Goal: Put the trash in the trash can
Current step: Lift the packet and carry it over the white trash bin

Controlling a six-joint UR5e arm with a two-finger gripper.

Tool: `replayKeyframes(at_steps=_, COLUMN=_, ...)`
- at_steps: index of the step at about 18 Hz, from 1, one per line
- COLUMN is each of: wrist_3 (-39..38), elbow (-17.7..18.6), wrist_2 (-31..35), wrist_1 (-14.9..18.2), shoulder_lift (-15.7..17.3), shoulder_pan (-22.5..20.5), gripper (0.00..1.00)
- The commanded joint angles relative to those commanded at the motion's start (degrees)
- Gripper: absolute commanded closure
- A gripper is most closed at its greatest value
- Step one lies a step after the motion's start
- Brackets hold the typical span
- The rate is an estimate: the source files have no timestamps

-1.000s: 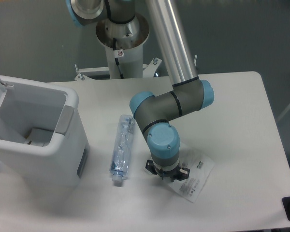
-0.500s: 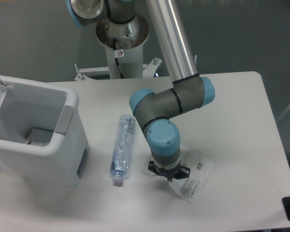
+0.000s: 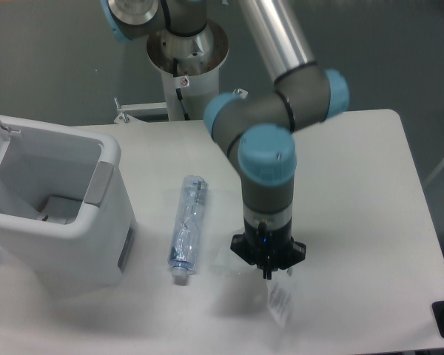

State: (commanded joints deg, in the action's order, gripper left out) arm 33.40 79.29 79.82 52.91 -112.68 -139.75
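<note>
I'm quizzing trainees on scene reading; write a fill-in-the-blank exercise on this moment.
1. The gripper holds the plastic ____, which hangs below it.
2. The crushed bottle lies on the ____, untouched.
3. The bottle's white cap points toward the table's ____ edge.
4. The trash can stands with its lid ____.

Missing words: bag; table; near; open

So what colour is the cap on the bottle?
White; the bottle cap shows in the fixed camera.

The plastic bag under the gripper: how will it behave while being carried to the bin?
The plastic bag hangs edge-on from the gripper, so it is probably limp and very light. It will likely sway and fold during travel. Thin film could slip from a small pinch, so moving gently toward the trash can seems wise.
</note>
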Motion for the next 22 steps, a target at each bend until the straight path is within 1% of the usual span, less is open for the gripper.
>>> replayKeyframes(at_steps=2, wrist_3=-2.3, elbow=-0.6, wrist_2=-3.6, wrist_1=0.2, shoulder_lift=1.9, shoulder_pan=0.3, gripper=1.0)
replayKeyframes(at_steps=7, wrist_3=-3.7, elbow=-0.5, wrist_2=-8.9, wrist_1=0.4, shoulder_lift=6.9, shoulder_pan=1.3, gripper=1.0)
replayKeyframes(at_steps=10, wrist_3=-3.8, elbow=-0.4, wrist_2=-12.9, wrist_1=0.5, shoulder_lift=9.1, shoulder_pan=2.2, gripper=1.0)
replayKeyframes(at_steps=13, wrist_3=-3.9, elbow=-0.2, wrist_2=-17.1, wrist_1=0.5, shoulder_lift=10.8, shoulder_pan=2.8, gripper=1.0)
replayKeyframes(at_steps=15, wrist_3=-5.4, elbow=-0.2, wrist_2=-19.0, wrist_1=0.5, shoulder_lift=11.3, shoulder_pan=4.1, gripper=1.0)
replayKeyframes(at_steps=17, wrist_3=-7.0, elbow=-0.2, wrist_2=-21.0, wrist_1=0.5, shoulder_lift=12.4, shoulder_pan=5.0, gripper=1.0)
replayKeyframes(at_steps=19, wrist_3=-8.5, elbow=0.5, wrist_2=-24.3, wrist_1=0.6, shoulder_lift=15.3, shoulder_pan=5.7, gripper=1.0)
replayKeyframes(at_steps=21, wrist_3=-8.8, elbow=1.5, wrist_2=-24.9, wrist_1=1.1, shoulder_lift=17.7, shoulder_pan=6.9, gripper=1.0)
replayKeyframes(at_steps=22, wrist_3=-9.0, elbow=1.8, wrist_2=-25.1, wrist_1=1.6, shoulder_lift=18.5, shoulder_pan=7.8, gripper=1.0)
